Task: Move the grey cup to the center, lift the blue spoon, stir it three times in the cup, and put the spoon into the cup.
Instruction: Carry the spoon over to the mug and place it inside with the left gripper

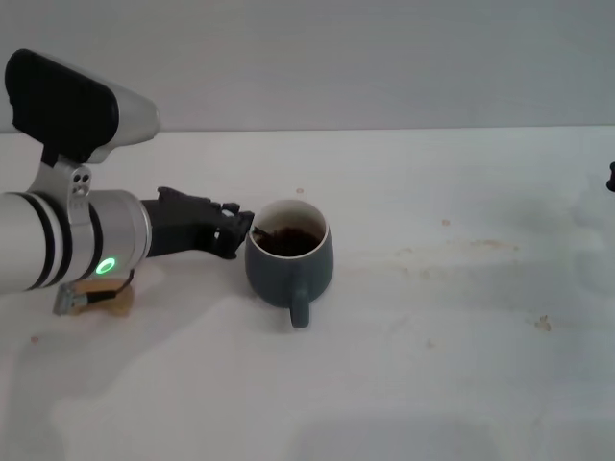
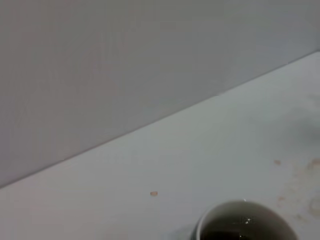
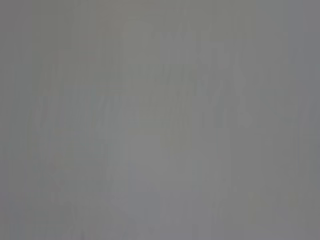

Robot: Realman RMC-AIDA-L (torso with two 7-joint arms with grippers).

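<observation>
Jaw state of the left gripper (image 1: 240,229) could not be determined; it sat at the cup's (image 1: 288,261) rim, dark liquid inside. Right gripper (image 1: 611,179) was moving slowly at the right edge of the head view.

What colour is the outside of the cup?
Dark slate grey; the cup shows it best in the head view.

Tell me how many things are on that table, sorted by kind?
Grey cup with dark liquid inside: 1
Wooden blocks, partly hidden under the left arm: at least 1, count unclear
Left gripper at the cup's rim: 1
Spoon: 1, held in the left gripper
Total: 4 that I can make out
</observation>
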